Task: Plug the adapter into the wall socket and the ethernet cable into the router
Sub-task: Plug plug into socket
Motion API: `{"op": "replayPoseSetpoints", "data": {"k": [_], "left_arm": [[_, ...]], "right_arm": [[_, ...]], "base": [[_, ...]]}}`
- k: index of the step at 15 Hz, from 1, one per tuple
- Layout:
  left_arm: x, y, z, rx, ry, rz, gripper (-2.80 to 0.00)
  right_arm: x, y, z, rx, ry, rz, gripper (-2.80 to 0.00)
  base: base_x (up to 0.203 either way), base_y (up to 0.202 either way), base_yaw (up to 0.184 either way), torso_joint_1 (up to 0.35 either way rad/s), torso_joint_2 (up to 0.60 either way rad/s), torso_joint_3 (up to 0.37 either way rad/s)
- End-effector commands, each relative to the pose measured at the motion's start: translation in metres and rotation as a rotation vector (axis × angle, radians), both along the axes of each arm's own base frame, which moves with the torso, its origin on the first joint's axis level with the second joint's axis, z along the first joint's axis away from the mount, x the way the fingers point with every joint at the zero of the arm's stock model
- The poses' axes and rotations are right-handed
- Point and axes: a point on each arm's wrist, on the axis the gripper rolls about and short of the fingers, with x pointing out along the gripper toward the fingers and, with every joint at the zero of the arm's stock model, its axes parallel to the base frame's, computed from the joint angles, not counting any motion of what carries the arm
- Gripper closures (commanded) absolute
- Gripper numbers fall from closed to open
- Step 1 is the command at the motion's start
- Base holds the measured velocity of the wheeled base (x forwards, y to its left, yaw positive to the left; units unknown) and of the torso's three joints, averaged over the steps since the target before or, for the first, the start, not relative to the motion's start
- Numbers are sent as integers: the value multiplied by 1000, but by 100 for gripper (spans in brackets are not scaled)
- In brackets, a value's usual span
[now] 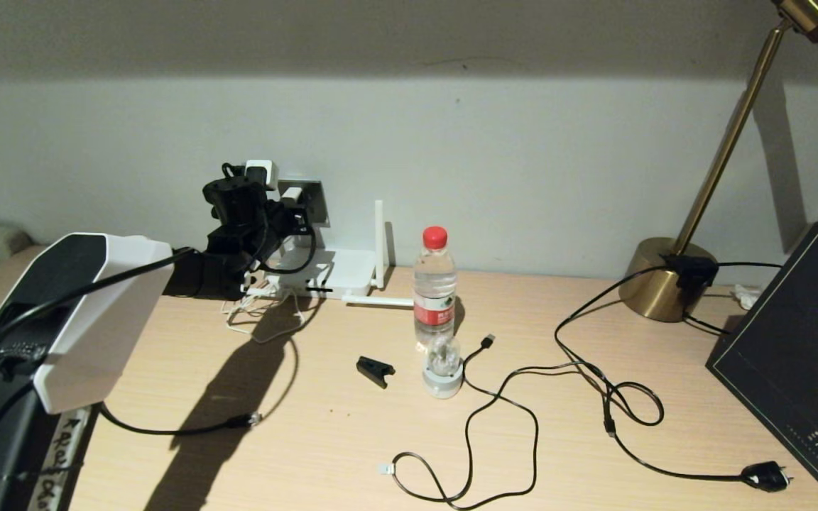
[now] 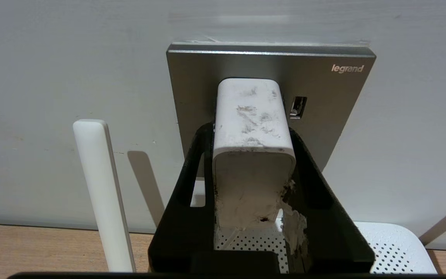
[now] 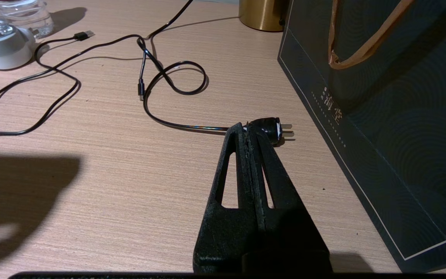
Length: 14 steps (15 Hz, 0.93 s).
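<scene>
Nearest to the head camera, at the desk's front left corner, a white and black arm housing (image 1: pixel 75 312) fills the view and hides the desk under it. Beyond it the left hand (image 2: pixel 252 128) is raised at the back edge of the desk, against the wall, and its two black fingers (image 2: pixel 192 182) are closed on the sides of the adapter (image 2: pixel 252 151). In the wrist view the front of the adapter meets the wall socket (image 2: pixel 323 97), but the prongs are hidden, so I cannot tell how deep it sits. Only the upper part of the grey plate is visible; the rest is covered by the adapter and the fingers.

Below the socket lies the router (image 1: pixel 341 273), flat on the desk near the back edge. One antenna (image 1: pixel 379 241) stands upright and another lies flat; the arm seems to cover the others. The ethernet cable (image 1: pixel 189 428) runs from under the arm housing along the front left part of the desk, and its clear plug (image 1: pixel 255 418) lies free on the wood, well apart from the router.

A water bottle (image 1: pixel 434 284) stands near the middle of the desk. The right hand (image 3: pixel 251 133) is closed on nothing, just above the desk near the front right corner, beside a black mains plug (image 3: pixel 271 128) and a dark paper bag (image 3: pixel 381 116).
</scene>
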Motion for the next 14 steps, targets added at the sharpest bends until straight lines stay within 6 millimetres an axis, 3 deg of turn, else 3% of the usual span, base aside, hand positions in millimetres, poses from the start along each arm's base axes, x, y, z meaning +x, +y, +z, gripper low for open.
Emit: {"op": "replayPoseSetpoints", "data": {"k": [1,8,14], "left_arm": [[-1,0,2,-1,-7,0,-280],[-10,-4,17,-6,-48,-8,-280],[-53,-23,30,5,-29,-61,-280]], "right_arm": [[0,0,0,0,1,0,0],[0,0,0,0,0,0,0],[0,0,0,0,0,0,0]], "base": [[0,0,0,0,0,0],[0,0,0,0,0,0],[0,0,0,0,0,0]]}}
